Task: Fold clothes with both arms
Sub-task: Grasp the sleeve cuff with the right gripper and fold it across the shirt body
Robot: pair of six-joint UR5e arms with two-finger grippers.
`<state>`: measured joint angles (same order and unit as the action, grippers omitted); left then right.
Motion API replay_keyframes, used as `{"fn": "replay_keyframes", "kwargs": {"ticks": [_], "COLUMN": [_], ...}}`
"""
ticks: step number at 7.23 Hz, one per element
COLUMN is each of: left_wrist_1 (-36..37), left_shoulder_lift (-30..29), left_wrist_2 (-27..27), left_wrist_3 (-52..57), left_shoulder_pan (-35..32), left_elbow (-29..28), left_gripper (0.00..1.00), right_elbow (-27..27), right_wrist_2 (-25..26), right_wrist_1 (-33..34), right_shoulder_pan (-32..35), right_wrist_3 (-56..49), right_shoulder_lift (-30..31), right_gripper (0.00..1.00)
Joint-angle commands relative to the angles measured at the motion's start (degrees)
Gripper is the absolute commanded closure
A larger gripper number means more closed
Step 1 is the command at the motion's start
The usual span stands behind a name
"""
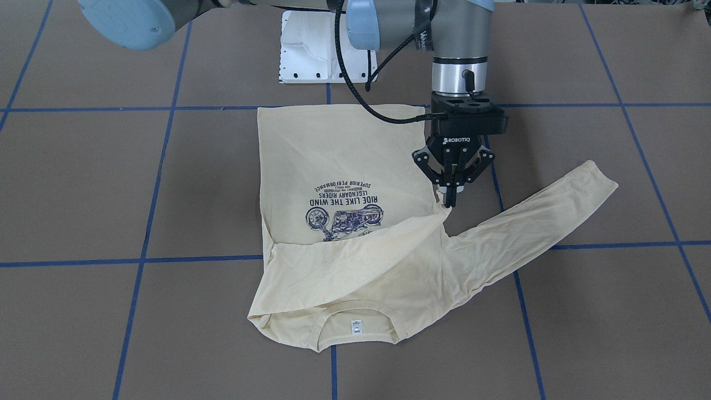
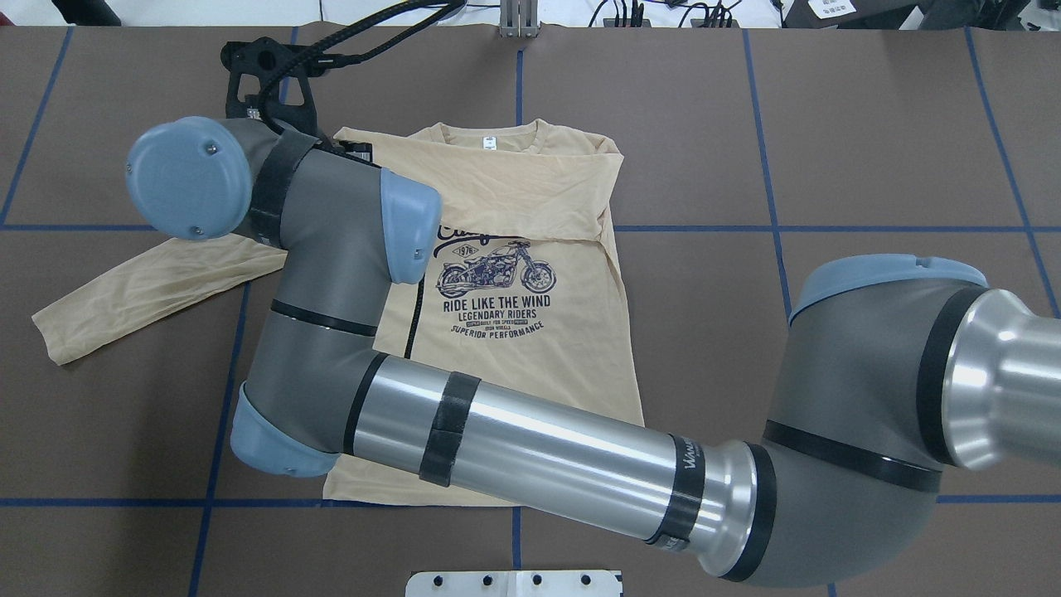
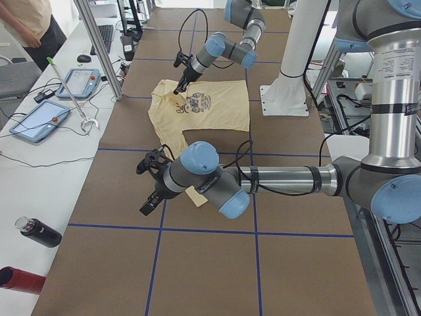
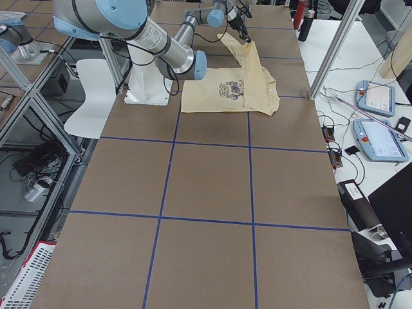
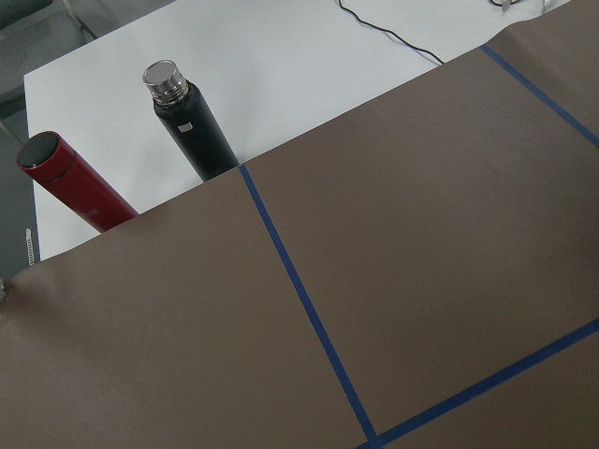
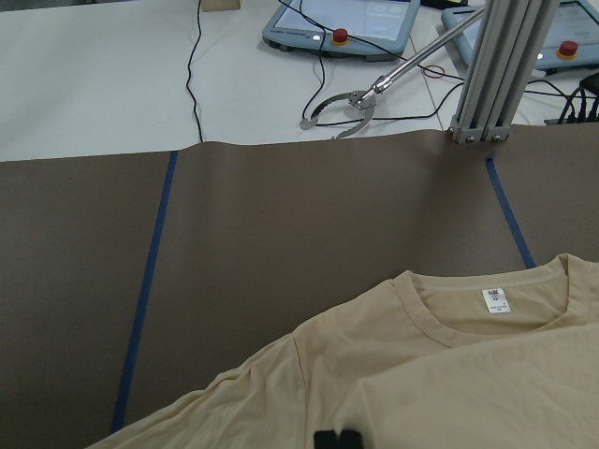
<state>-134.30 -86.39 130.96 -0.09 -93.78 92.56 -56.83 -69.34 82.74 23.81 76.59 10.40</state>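
Note:
The cream T-shirt (image 1: 344, 166) lies print-up on the brown table, its neck label (image 1: 356, 326) on the operators' side. One sleeve is folded across the chest. The other sleeve (image 1: 544, 216) lies stretched out on the robot's left. My right arm reaches across from the right (image 2: 539, 448). The right gripper (image 1: 451, 200) points down, shut on the shirt's edge at that sleeve's armpit. Its tips show on fabric in the right wrist view (image 6: 337, 438). The left gripper (image 3: 150, 191) hovers over bare table beyond the sleeve. It is open.
The white pedestal base (image 1: 311, 50) stands behind the shirt's hem. A black bottle (image 5: 192, 122) and a red bottle (image 5: 75, 182) stand on the white side table. Teach pendants (image 6: 342, 19) and an aluminium post (image 6: 496, 75) stand past the far table edge.

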Motion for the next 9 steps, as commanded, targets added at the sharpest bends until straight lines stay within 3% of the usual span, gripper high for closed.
{"fn": "replay_keyframes", "kwargs": {"ticks": [1, 4, 6, 9], "left_wrist_1": [0.0, 0.0, -0.1, -6.7], "left_shoulder_lift": [0.0, 0.0, -0.3, 0.0], "left_wrist_2": [0.0, 0.0, 0.1, -0.3], "left_wrist_3": [0.0, 0.0, 0.0, -5.0], "left_shoulder_pan": [0.0, 0.0, 0.4, 6.9], "left_elbow": [0.0, 0.0, 0.5, -3.2], "left_gripper": [0.00, 0.00, 0.00, 0.00], "right_elbow": [7.3, 8.7, 3.7, -24.4], "right_wrist_2": [1.7, -0.6, -9.8, -17.3], "right_wrist_1": [-2.7, -2.8, 1.4, 14.7], "right_shoulder_pan": [-1.0, -0.4, 3.2, 7.9], "right_wrist_3": [3.9, 5.4, 5.2, -2.3], "right_shoulder_lift": [-4.0, -7.9, -5.6, 12.8], "right_gripper": [0.03, 0.01, 0.01, 0.00]}}
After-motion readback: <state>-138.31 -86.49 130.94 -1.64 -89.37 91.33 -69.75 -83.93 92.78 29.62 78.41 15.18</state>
